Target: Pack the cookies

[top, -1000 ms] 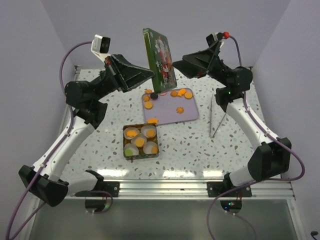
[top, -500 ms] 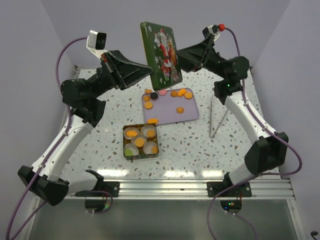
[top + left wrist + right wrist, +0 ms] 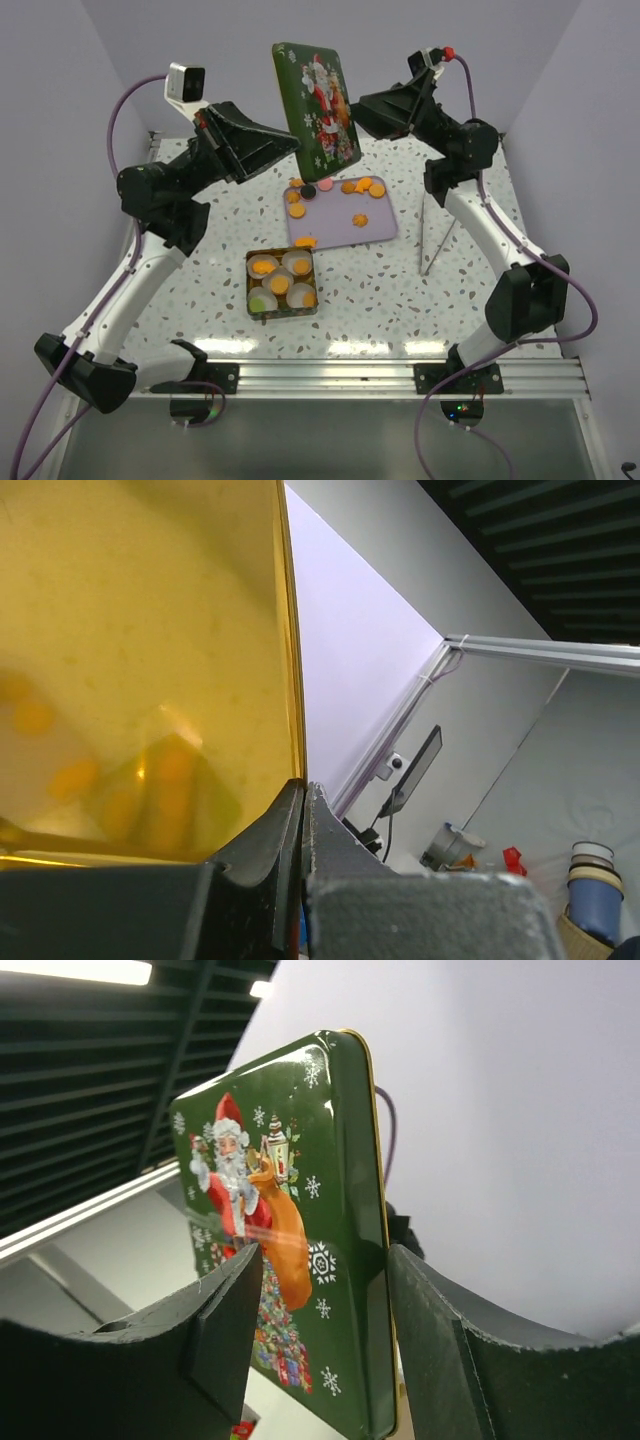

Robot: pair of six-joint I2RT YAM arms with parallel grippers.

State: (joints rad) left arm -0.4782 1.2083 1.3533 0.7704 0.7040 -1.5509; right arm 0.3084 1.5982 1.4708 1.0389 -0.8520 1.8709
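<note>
A green tin lid with a Santa picture (image 3: pixel 315 105) hangs upright high above the table. My left gripper (image 3: pixel 295 145) is shut on its left edge; in the left wrist view the lid's gold inside (image 3: pixel 140 660) fills the left half above the closed left gripper (image 3: pixel 303 790). My right gripper (image 3: pixel 358 108) is at the lid's right edge. The right wrist view has the lid (image 3: pixel 290 1230) between the parted jaws of the right gripper (image 3: pixel 318 1290), its rim close to the right finger. Orange cookies (image 3: pixel 350 187) lie on a lavender tray (image 3: pixel 340 232), with a black one (image 3: pixel 309 192).
A square tin box (image 3: pixel 248 283) sits in front of the tray, holding white paper cups (image 3: pixel 297 262) with orange cookies and a green one (image 3: pixel 258 302). Thin metal tongs lie at the right of the tray. Lilac walls close in the table.
Both arms rose with the lid, which turned its picture more toward the camera. The right jaws have narrowed around the lid's right edge.
</note>
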